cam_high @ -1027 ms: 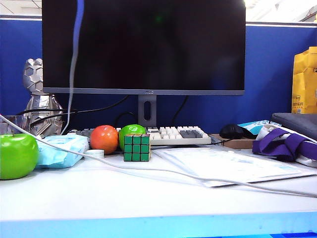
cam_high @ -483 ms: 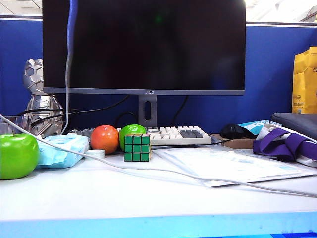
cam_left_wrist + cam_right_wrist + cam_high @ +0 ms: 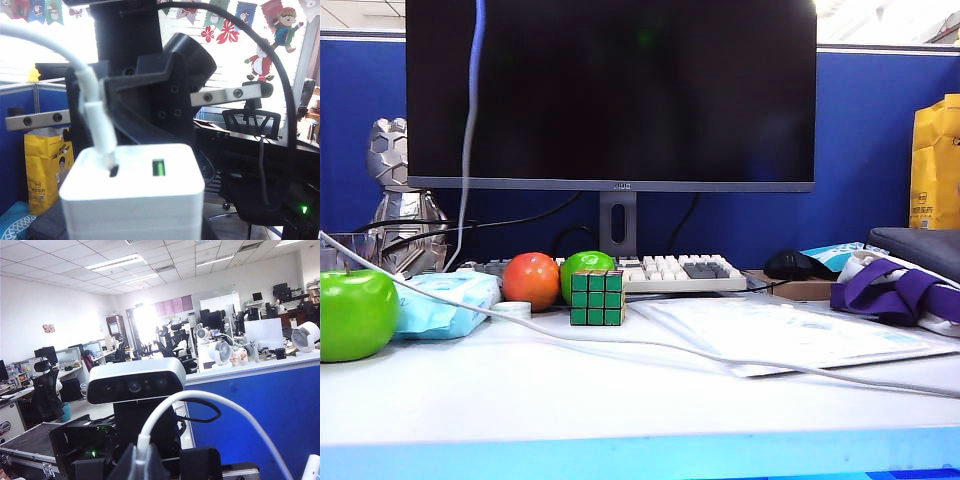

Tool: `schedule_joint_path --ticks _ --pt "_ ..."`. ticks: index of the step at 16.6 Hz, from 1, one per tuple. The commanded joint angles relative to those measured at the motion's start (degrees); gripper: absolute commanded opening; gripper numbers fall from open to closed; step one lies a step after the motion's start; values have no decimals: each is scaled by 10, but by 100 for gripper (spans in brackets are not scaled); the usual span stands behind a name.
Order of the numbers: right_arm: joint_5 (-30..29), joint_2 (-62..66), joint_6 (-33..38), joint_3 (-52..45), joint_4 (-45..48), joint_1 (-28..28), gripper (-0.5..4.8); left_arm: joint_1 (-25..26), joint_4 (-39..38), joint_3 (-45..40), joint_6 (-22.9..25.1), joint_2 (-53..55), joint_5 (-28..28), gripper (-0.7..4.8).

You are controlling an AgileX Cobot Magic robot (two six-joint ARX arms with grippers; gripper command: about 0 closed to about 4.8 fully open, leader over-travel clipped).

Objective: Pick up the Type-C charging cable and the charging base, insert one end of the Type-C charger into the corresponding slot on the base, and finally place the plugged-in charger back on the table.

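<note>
In the left wrist view the white charging base [image 3: 135, 200] fills the foreground, held up by my left gripper [image 3: 134, 229], whose fingers are hidden behind it. The Type-C charging cable [image 3: 95, 112] runs down into one dark slot [image 3: 113, 171] of the base; the other slot [image 3: 158, 167] glows green. My right gripper [image 3: 142, 460] is shut on the cable's white plug [image 3: 143, 442], just above the base. Neither gripper shows in the exterior view. There a strand of cable [image 3: 470, 130] hangs before the monitor and the rest [image 3: 650, 345] trails across the table [image 3: 620, 410].
On the table stand a green apple [image 3: 355, 312], a blue tissue pack [image 3: 445, 300], a red apple [image 3: 530, 280], a Rubik's cube [image 3: 597, 297], a keyboard [image 3: 670, 272], papers [image 3: 780, 335] and a purple cloth [image 3: 890, 290]. The monitor [image 3: 610, 90] rises behind.
The hanging strand of cable swung slightly left and back again. Nothing else in the exterior view has moved.
</note>
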Motion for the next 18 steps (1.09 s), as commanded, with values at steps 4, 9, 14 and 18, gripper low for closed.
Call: schedule_joint_path --ticks 4,9,14,18 --pt "-10 -3 -2 2 -25 1 -1 0 26 3 -15 -5 23 -7" --pt "-23 -5 3 2 -23 2 -1 0 29 3 -16 -4 27 -7" --pt "-23 -8 18 2 -23 2 -1 0 29 3 -16 -5 25 -7" --pt "-23 -8 41 2 -23 4 -1 0 29 3 -17 -5 24 -7"
